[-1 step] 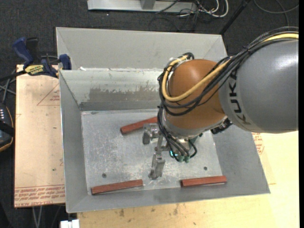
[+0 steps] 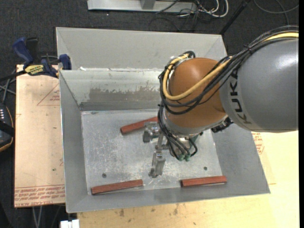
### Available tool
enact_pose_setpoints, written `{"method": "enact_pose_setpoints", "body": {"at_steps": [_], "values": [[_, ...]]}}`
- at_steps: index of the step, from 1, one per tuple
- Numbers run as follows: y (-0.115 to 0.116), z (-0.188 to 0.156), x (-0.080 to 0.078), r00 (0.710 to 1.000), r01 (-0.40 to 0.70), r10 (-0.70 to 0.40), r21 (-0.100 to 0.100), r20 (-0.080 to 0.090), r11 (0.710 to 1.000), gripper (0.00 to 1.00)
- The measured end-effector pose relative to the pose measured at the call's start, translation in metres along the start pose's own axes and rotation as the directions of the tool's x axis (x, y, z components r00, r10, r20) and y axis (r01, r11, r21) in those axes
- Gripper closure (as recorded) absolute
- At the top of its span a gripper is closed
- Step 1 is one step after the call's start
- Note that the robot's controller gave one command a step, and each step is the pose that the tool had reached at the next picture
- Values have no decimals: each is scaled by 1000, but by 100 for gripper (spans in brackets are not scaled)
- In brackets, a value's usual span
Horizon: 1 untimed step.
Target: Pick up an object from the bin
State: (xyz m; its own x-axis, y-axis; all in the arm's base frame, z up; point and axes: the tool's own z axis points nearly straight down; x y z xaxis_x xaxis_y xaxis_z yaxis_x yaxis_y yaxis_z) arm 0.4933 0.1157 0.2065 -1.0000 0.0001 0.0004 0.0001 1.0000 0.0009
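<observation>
Underneath, the grey metal bin (image 2: 95,141) has a scuffed, scratched floor, and dark carpet (image 2: 28,13) spreads around it. Three reddish-brown flat bars lie in the bin. Nearest the camera, the first bar (image 2: 116,186) lies left of the gripper (image 2: 155,171) and the second bar (image 2: 203,181) right of it, both apart from it. The gripper points down at bare floor between them. Whether its claw is spread or pressed together cannot be told. Beyond the gripper, the third bar (image 2: 135,127) lies tilted, its right end hidden under the arm's orange cover (image 2: 192,96) and cables (image 2: 209,82).
</observation>
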Motion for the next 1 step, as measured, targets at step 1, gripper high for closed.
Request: {"method": "enact_pose_setpoints", "body": {"at_steps": [1], "values": [[12,78,2,998,59,-59,-1,5,998,0]]}}
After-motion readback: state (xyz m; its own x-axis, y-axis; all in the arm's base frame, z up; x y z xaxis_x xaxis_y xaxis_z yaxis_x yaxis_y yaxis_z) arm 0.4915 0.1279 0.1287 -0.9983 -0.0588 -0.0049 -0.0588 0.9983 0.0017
